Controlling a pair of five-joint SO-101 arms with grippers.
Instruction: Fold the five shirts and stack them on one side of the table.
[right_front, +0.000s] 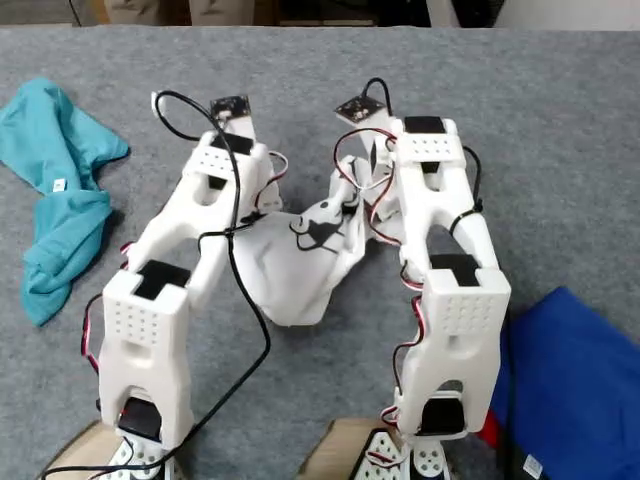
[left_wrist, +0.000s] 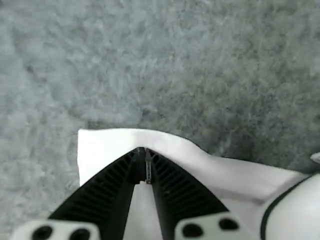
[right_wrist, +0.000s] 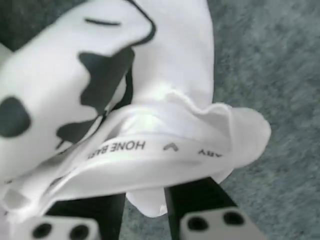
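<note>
A white shirt (right_front: 300, 262) with a black print hangs bunched between my two arms at the table's middle. My left gripper (left_wrist: 145, 169) is shut on a plain white edge of the shirt (left_wrist: 105, 150), held just above the grey cloth. In the high view that gripper (right_front: 262, 212) is at the shirt's left upper corner. My right gripper (right_wrist: 145, 202) is shut on the shirt's collar band (right_wrist: 150, 150), the printed front (right_wrist: 65, 85) hanging beyond it. In the high view it (right_front: 358, 205) holds the shirt's right upper part.
A crumpled teal shirt (right_front: 55, 190) lies at the left edge of the grey table cover (right_front: 560, 130). A blue shirt (right_front: 580, 380) lies at the near right, with a bit of red cloth (right_front: 489, 430) under it. Both arm bases stand at the near edge.
</note>
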